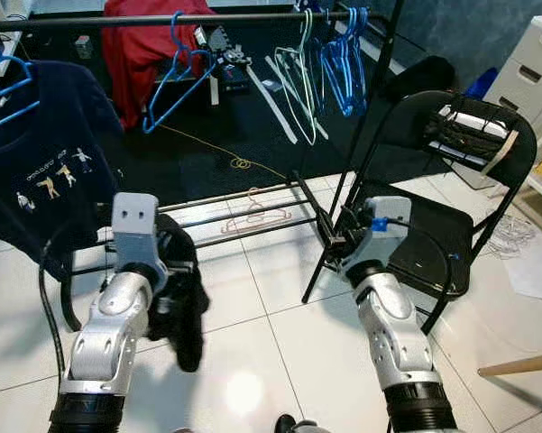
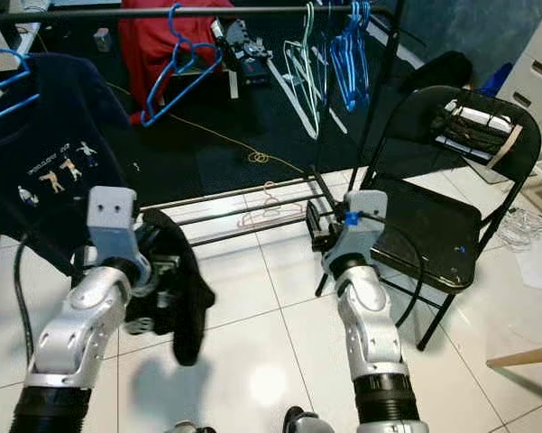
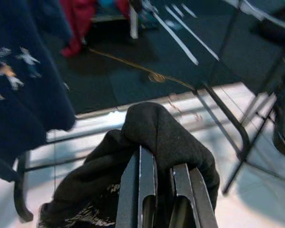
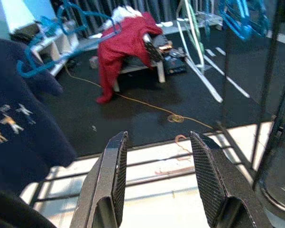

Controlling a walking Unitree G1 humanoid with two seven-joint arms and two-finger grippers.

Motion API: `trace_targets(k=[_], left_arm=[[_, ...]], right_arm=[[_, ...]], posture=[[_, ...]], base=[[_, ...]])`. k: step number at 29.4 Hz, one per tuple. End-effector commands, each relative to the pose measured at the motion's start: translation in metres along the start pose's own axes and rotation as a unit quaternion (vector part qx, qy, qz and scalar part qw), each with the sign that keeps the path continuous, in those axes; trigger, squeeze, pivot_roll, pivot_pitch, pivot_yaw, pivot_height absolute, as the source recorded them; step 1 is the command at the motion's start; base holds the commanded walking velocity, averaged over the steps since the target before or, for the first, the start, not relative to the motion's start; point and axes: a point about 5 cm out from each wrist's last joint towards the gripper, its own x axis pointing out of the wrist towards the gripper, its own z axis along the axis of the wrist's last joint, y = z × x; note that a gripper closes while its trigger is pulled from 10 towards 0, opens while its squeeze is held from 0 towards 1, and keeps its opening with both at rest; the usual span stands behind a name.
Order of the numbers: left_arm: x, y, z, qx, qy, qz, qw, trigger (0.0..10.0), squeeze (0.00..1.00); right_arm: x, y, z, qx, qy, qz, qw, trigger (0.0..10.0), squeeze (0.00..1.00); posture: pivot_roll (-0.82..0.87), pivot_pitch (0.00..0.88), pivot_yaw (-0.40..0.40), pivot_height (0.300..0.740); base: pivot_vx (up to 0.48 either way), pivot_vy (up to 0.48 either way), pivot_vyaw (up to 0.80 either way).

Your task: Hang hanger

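Left wrist view: left gripper point(image 3: 156, 190) jaws clamp black garment point(image 3: 161, 137).

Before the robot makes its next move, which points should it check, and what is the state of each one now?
1. Left gripper shut on the black garment: ok.
2. Hanger inside that garment: cannot tell, cloth hides it.
3. Right gripper open and free: ok.
4. Free space on the rail between the navy shirt and the blue hanger: ok.
5. Garment raised to the rail: not ok, it hangs low above the floor.
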Motion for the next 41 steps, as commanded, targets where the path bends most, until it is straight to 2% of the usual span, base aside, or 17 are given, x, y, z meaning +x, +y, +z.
trace_targets(k=[1, 9, 10, 14, 18, 19, 20, 24, 25, 26, 28, 30, 33, 35, 38, 40, 41], left_arm=[[0.001, -0.001, 0.004, 0.005, -0.017, 0.012, 1.000, 10.0, 0.00], [0.004, -0.003, 0.004, 0.022, -0.020, 0.011, 0.999, 10.0, 0.00], [0.006, -0.004, 0.014, 0.012, -0.032, 0.007, 0.999, 10.0, 0.00], [0.009, -0.006, 0.018, -0.002, -0.037, 0.002, 0.999, 10.0, 0.00], [0.012, -0.010, 0.026, 0.000, -0.049, -0.001, 0.999, 10.0, 0.00], [0.015, -0.012, 0.026, -0.001, -0.047, -0.004, 0.999, 10.0, 0.00], [0.015, -0.013, 0.025, -0.001, -0.045, -0.004, 0.999, 10.0, 0.00], [0.016, -0.013, 0.023, 0.000, -0.043, -0.004, 0.999, 10.0, 0.00], [0.017, -0.012, 0.024, -0.007, -0.042, -0.001, 0.999, 10.0, 0.00], [0.017, -0.012, 0.024, -0.007, -0.042, -0.001, 0.999, 10.0, 0.00], [0.019, -0.011, 0.024, -0.011, -0.038, 0.003, 0.999, 10.0, 0.00], [0.019, -0.010, 0.023, -0.009, -0.035, 0.003, 0.999, 10.0, 0.00], [0.019, -0.010, 0.026, -0.010, -0.038, 0.004, 0.999, 10.0, 0.00], [0.021, -0.009, 0.026, -0.010, -0.038, 0.005, 0.999, 10.0, 0.00], [0.022, -0.009, 0.029, -0.012, -0.043, 0.010, 0.999, 10.0, 0.00], [0.023, -0.009, 0.031, -0.012, -0.045, 0.011, 0.999, 10.0, 0.00], [0.024, -0.009, 0.032, -0.010, -0.047, 0.012, 0.999, 10.0, 0.00]], right_arm=[[0.000, 0.001, 0.005, 0.010, -0.017, 0.003, 1.000, 10.0, 0.00], [0.006, 0.003, 0.000, 0.018, -0.005, 0.008, 1.000, 10.0, 0.00], [0.009, 0.010, 0.005, 0.021, -0.005, 0.025, 0.999, 10.0, 0.00], [0.011, 0.011, 0.006, 0.016, -0.007, 0.029, 0.999, 10.0, 0.00], [0.010, 0.017, 0.007, 0.004, -0.014, 0.041, 0.999, 10.0, 0.00], [0.011, 0.019, 0.007, -0.002, -0.014, 0.048, 0.999, 10.0, 0.00], [0.010, 0.020, 0.007, -0.017, -0.012, 0.051, 0.999, 10.0, 0.00], [0.010, 0.020, 0.006, -0.027, -0.009, 0.052, 0.998, 10.0, 0.00], [0.011, 0.022, 0.009, -0.060, -0.013, 0.057, 0.996, 10.0, 0.00], [0.011, 0.022, 0.009, -0.060, -0.013, 0.057, 0.996, 10.0, 0.00], [0.014, 0.022, 0.013, -0.099, -0.017, 0.061, 0.993, 10.0, 0.00], [0.015, 0.022, 0.014, -0.111, -0.020, 0.058, 0.992, 10.0, 0.00], [0.017, 0.019, 0.018, -0.101, -0.022, 0.047, 0.994, 10.0, 0.00], [0.019, 0.014, 0.022, -0.096, -0.036, 0.025, 0.994, 10.0, 0.00], [0.017, 0.011, 0.034, -0.084, -0.094, 0.006, 0.992, 10.0, 0.00], [0.018, 0.011, 0.038, -0.081, -0.105, -0.006, 0.991, 10.0, 0.00], [0.020, 0.010, 0.038, -0.067, -0.084, -0.022, 0.994, 10.0, 0.03]], posture=[[-0.04, 0.130, -0.075, 0.740], [-0.01, 0.155, -0.087, 0.740], [-0.01, 0.125, -0.082, 0.740], [-0.01, 0.155, -0.089, 0.740], [-0.01, 0.100, -0.077, 0.740], [-0.01, 0.162, -0.084, 0.740], [-0.01, 0.159, -0.081, 0.740], [-0.01, 0.159, -0.081, 0.740], [-0.02, 0.115, -0.073, 0.740], [-0.02, 0.115, -0.073, 0.740], [-0.03, 0.168, -0.071, 0.740], [-0.03, 0.157, -0.068, 0.740], [-0.03, 0.134, -0.064, 0.740], [-0.03, 0.163, -0.070, 0.740], [-0.03, 0.128, -0.060, 0.740], [-0.03, 0.132, -0.061, 0.740], [-0.03, 0.138, -0.061, 0.740]], base=[[0.000, 0.000, 0.00], [0.000, 0.000, 0.00], [0.000, 0.000, 0.00], [0.000, 0.000, 0.00], [0.000, 0.000, 0.00], [0.292, 0.000, 0.00], [0.360, 0.000, 0.00], [0.360, 0.000, 0.00], [0.379, 0.000, 0.00], [0.379, 0.000, 0.00], [0.397, 0.000, 0.78], [0.405, 0.000, 0.80], [0.410, 0.000, 0.27], [0.409, 0.000, 0.00], [0.409, 0.000, 0.00], [0.411, 0.000, 0.00], [0.420, 0.000, 0.00]])
